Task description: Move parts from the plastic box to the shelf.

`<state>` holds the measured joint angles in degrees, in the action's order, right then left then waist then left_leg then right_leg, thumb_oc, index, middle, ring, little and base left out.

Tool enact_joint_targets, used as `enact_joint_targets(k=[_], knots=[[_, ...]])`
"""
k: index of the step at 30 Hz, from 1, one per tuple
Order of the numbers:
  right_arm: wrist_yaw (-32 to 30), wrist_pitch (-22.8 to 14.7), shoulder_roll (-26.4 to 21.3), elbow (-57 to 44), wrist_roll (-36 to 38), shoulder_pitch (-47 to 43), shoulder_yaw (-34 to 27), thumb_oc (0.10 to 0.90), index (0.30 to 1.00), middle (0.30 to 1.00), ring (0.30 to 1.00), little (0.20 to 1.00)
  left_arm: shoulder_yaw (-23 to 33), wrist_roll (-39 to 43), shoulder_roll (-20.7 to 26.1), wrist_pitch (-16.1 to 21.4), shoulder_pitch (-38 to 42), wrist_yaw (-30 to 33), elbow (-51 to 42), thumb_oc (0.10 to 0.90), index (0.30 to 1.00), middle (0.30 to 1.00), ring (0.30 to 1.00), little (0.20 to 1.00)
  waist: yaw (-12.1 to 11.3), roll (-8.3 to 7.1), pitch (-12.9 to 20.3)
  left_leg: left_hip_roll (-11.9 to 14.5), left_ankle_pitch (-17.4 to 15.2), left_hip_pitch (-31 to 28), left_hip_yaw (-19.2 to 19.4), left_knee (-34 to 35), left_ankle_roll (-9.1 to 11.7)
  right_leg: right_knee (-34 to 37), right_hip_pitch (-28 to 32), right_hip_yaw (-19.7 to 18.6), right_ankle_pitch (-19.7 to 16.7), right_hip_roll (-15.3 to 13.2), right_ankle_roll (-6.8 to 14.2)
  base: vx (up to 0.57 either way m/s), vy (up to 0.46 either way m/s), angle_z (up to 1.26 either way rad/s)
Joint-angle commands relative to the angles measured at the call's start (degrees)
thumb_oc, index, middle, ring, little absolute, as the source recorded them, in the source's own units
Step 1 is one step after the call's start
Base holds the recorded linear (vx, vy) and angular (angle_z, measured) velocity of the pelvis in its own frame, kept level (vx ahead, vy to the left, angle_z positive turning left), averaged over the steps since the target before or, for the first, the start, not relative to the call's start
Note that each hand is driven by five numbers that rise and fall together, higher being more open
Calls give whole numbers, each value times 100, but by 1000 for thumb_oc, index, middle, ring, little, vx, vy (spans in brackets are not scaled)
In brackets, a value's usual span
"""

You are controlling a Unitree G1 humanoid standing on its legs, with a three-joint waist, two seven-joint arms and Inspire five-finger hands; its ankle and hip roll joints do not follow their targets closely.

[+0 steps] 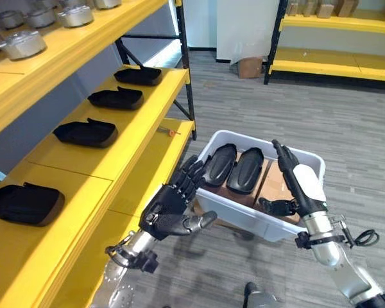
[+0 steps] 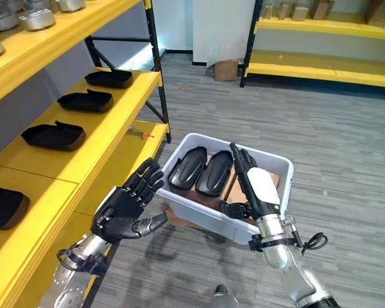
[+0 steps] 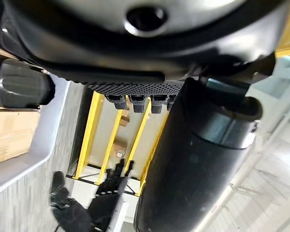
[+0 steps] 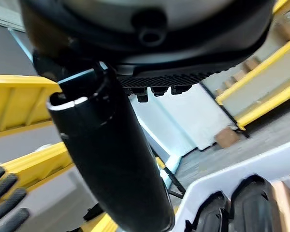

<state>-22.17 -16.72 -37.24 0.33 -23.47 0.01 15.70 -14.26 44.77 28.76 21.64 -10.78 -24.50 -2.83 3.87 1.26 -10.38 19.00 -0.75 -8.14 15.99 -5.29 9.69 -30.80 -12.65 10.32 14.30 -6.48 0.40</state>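
A white plastic box (image 1: 244, 218) stands on the floor beside the yellow shelf (image 1: 135, 160). Two black moulded parts (image 1: 219, 163) (image 1: 247, 170) lie side by side in it, next to a bare brown cardboard liner (image 1: 276, 183). My left hand (image 1: 173, 205) hovers open at the box's near left corner, fingers pointing toward the parts and holding nothing. Over the box's right half my right hand (image 1: 296, 179) is open too, its fingers straight above the cardboard. The same parts (image 4: 251, 203) show in the right wrist view. Several matching black parts (image 1: 85, 133) (image 1: 24, 204) rest on the shelf.
Round metal parts (image 1: 22, 43) sit on the upper shelf level. A small orange-handled tool (image 1: 170, 132) lies near the shelf edge by a black upright (image 1: 186, 70). Across the grey floor stand another yellow rack (image 1: 333, 61) and a cardboard box (image 1: 249, 67).
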Motion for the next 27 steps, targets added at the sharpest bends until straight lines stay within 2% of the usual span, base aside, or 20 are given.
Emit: enact_joint_targets(k=[1, 3, 4, 7, 9, 12, 13, 15, 16, 18, 19, 24, 27], knots=[[-446, -549, 8, -464, 25, -317, -335, 900, 1000, 1000, 1000, 1000, 330, -30, -110, 583, 516, 190, -470, 900, 1000, 1000, 1000, 1000, -53, -111, -83, -712, 672, 1032, -1060, -1287, -454, 2048, 1176, -446, -999, 52, 61, 290, -190, -77], [-409, -608, 33, -446, -5, -235, -341, 900, 1000, 1000, 1000, 1000, 368, -18, -124, 513, 480, 123, -513, 900, 1000, 1000, 1000, 1000, -71, -52, -157, -818, 978, 1313, -1185, -1163, -429, 2065, 1291, -537, -971, 144, 62, 204, 15, -63], [-398, -601, 35, -456, -5, -223, -342, 900, 1000, 1000, 1000, 1000, 373, -39, -127, 505, 474, 127, -523, 900, 1000, 1000, 1000, 1000, -72, -47, -167, -825, 1025, 1336, -1205, -1125, -416, 2069, 1314, -545, -961, 151, 67, 202, 115, -41], [-210, -477, -19, -646, 148, -38, -392, 900, 1000, 1000, 1000, 1000, 456, -35, -73, 492, 404, 203, -587, 900, 1000, 1000, 1000, 1000, -117, 17, -170, -852, 1193, 1369, -1347, -77, -325, 2190, 1590, -595, -890, 125, 207, 287, 198, -24], [-135, -532, -34, -727, 184, 131, -449, 900, 1000, 1000, 1000, 1000, 541, 65, -64, 436, 349, 87, -604, 900, 1000, 1000, 1000, 1000, -131, 29, -148, -841, 1244, 1387, -1334, 270, -295, 2240, 1738, -596, -849, 71, 254, 218, 160, -14], [-70, -570, -38, -746, 210, 211, -468, 900, 1000, 1000, 1000, 1000, 588, 136, -69, 425, 307, -5, -568, 900, 1000, 1000, 1000, 1000, -145, 31, -133, -873, 1197, 1398, -1352, 362, -297, 2268, 1816, -617, -827, 27, 288, 204, 183, -15], [52, -587, -31, -806, 249, 301, -472, 900, 1000, 1000, 1000, 1000, 661, 188, -54, 372, 241, -133, -524, 900, 1000, 1000, 1000, 1000, -148, 38, -71, -997, 822, 1268, -1382, 467, -373, 2288, 1873, -656, -815, -72, 369, 246, 255, -24], [138, -569, 5, -903, 328, 383, -501, 900, 1000, 1000, 1000, 1000, 638, 228, -23, 370, 275, -231, -449, 900, 1000, 1000, 1000, 1000, -104, 37, -17, -1117, 607, 1084, -1241, 490, -459, 2296, 1882, -612, -833, -173, 435, 260, 312, -35], [139, -568, 5, -904, 329, 384, -502, 900, 1000, 1000, 1000, 1000, 637, 229, -22, 370, 276, -232, -448, 900, 1000, 1000, 1000, 1000, -107, 36, -18, -1118, 605, 1081, -1238, 491, -461, 2295, 1883, -614, -832, -175, 436, 206, 276, -39], [159, -561, 73, -953, 322, 386, -473, 900, 1000, 1000, 1000, 1000, 606, 272, 28, 346, 333, -289, -418, 900, 1000, 1000, 1000, 1000, -99, 16, 22, -1261, 403, 967, -1231, 450, -570, 2268, 1840, -653, -867, -250, 518, 210, 287, -17], [170, -352, 146, -1064, 195, 339, -409, 900, 1000, 1000, 1000, 1000, 548, 169, 53, 280, 379, -286, -464, 900, 1000, 1000, 1000, 1000, -128, -28, 43, -1428, 220, 943, -1228, 311, -722, 2241, 1811, -701, -928, -351, 582, 209, 307, -11], [36, -161, 230, -1017, 79, 207, -264, 900, 1000, 1000, 1000, 1000, 472, 188, 145, 271, 402, -325, -451, 900, 1000, 1000, 1000, 1000, -199, -78, 40, -1586, 41, 915, -1136, 152, -931, 2119, 1744, -667, -982, -499, 705, 100, 192, -11], [-55, -119, 318, -738, -47, -16, -80, 900, 1000, 1000, 1000, 1000, 440, 225, 202, 309, 380, -349, -392, 900, 1000, 1000, 1000, 1000, -334, -109, 6, -1660, -55, 835, -824, 139, -1055, 1818, 1578, -332, -1128, -662, 803, 44, 168, -25]])
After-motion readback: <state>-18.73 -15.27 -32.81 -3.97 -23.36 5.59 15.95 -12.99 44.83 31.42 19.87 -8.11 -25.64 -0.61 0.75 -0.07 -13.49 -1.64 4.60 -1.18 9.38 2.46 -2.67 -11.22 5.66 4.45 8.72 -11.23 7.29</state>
